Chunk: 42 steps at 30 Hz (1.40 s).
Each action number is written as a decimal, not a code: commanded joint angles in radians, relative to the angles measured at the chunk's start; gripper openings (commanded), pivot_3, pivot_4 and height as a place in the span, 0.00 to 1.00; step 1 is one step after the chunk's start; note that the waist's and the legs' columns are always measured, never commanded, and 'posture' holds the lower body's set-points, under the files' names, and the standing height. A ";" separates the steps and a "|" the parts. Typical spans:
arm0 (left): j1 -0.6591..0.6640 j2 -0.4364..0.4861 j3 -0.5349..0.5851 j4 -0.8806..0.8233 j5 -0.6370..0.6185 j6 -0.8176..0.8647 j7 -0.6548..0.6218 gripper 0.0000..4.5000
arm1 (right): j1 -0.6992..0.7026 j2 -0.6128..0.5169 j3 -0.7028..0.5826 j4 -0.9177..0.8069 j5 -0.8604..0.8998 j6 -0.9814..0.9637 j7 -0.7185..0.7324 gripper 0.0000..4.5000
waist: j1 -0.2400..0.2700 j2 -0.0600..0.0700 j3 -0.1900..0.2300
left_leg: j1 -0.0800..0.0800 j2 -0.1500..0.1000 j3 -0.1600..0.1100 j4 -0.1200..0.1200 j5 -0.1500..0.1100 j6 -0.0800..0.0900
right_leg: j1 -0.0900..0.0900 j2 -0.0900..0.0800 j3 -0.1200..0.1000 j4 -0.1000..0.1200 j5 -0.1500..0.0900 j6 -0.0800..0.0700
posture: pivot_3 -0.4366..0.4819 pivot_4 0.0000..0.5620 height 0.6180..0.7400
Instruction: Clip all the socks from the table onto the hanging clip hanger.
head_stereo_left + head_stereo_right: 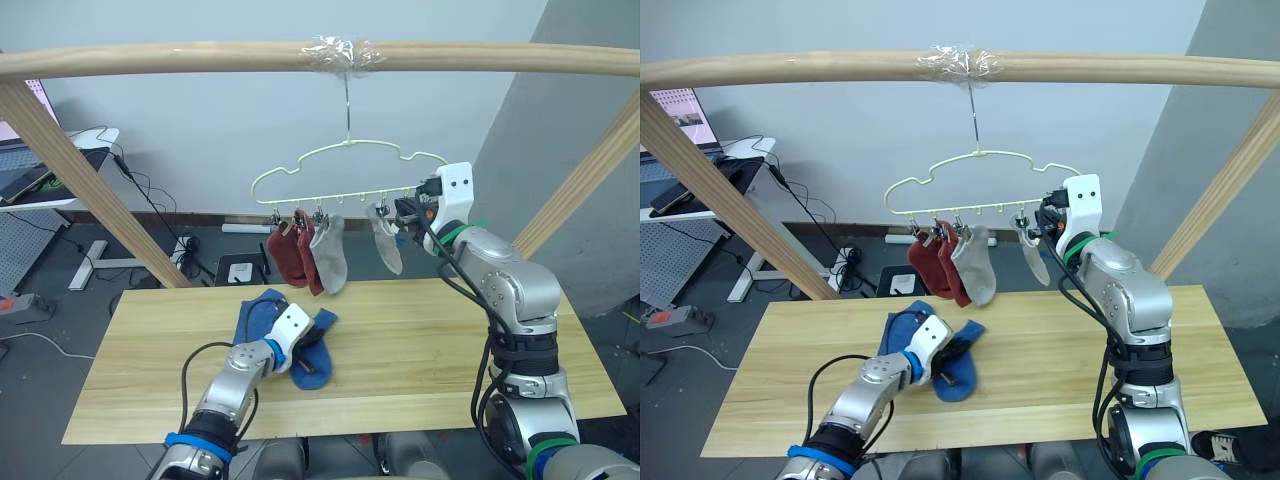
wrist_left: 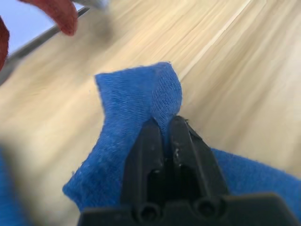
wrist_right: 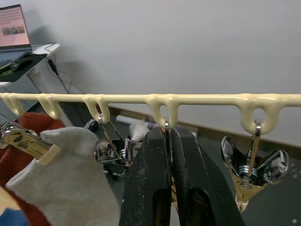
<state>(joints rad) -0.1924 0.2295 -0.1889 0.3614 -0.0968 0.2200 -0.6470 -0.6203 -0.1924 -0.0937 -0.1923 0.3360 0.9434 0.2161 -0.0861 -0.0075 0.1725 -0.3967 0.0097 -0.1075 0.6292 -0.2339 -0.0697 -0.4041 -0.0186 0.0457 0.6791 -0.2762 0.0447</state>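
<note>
On the tabletop, two blue socks lie bunched together. The left end effector is pinched shut on a raised fold of one; the knit looks soft, light and limp, so a hold near the cuff edge is judged best. Red and grey socks hang from the hanger. The right end effector is clamped on a clip.

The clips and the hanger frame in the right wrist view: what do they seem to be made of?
The clips look like bare polished metal: silvery, mirror-bright, with a coiled spring showing. The clip hanger frame seems to be wire under a smooth pale yellow coating, probably plastic or paint, since its loops look rounded and thick. What lies beneath the coating cannot be seen.
</note>
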 commanded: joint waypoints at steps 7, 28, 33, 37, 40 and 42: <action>0.016 -0.129 0.081 -0.453 -0.295 0.163 -0.015 0.00 | -0.093 -0.112 -0.150 -0.072 0.174 0.457 0.034 0.00 | 0.000 0.000 0.000 | 0.000 0.000 0.000 0.000 0.000 0.000 | 0.000 0.000 0.000 0.000 0.000 0.000 | 0.32 0.25 1.00; -0.039 -0.191 -0.042 -0.487 -0.232 0.039 0.022 0.00 | -0.234 0.064 -0.424 -0.032 0.239 0.671 -0.167 0.00 | -0.003 0.000 -0.001 | -0.001 -0.001 0.001 0.000 0.000 0.000 | 0.000 0.000 0.001 -0.001 0.000 0.000 | 0.30 0.26 1.00; -0.085 -0.200 -0.039 -0.426 -0.160 -0.083 0.052 0.00 | -0.225 0.060 -0.416 -0.032 0.275 0.671 -0.195 0.00 | -0.004 0.000 -0.001 | -0.001 -0.001 0.001 0.000 0.000 0.000 | 0.000 0.000 0.001 -0.001 0.000 0.000 | 0.30 0.27 1.00; -0.103 -0.207 -0.047 -0.394 -0.128 -0.147 0.064 0.00 | -0.223 0.054 -0.416 -0.028 0.305 0.671 -0.219 0.00 | -0.004 0.000 -0.001 | -0.001 -0.001 0.001 0.000 0.000 0.000 | 0.000 0.000 0.001 -0.001 0.000 0.000 | 0.30 0.28 1.00; -0.107 -0.209 -0.056 -0.383 -0.118 -0.168 0.061 0.00 | -0.222 0.050 -0.415 -0.023 0.325 0.671 -0.235 0.00 | -0.004 0.000 -0.001 | -0.001 -0.001 0.001 0.000 0.000 0.000 | 0.000 0.000 0.001 -0.002 0.000 0.000 | 0.30 0.28 1.00; -0.109 -0.207 -0.065 -0.376 -0.111 -0.178 0.055 0.00 | -0.222 0.050 -0.416 -0.019 0.337 0.671 -0.245 0.00 | -0.004 0.000 -0.001 | -0.001 -0.001 0.001 0.000 0.000 0.000 | 0.000 0.000 0.001 -0.002 0.000 0.000 | 0.30 0.28 1.00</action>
<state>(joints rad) -0.2882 0.0314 -0.2386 0.0029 -0.2161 0.0718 -0.5826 -0.8465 -0.1307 -0.4926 -0.2111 0.6627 1.6056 -0.0085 -0.0901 -0.0072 0.1717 -0.3981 0.0088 -0.1065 0.6293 -0.2338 -0.0693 -0.4044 -0.0184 0.0465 0.6775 -0.2762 0.0447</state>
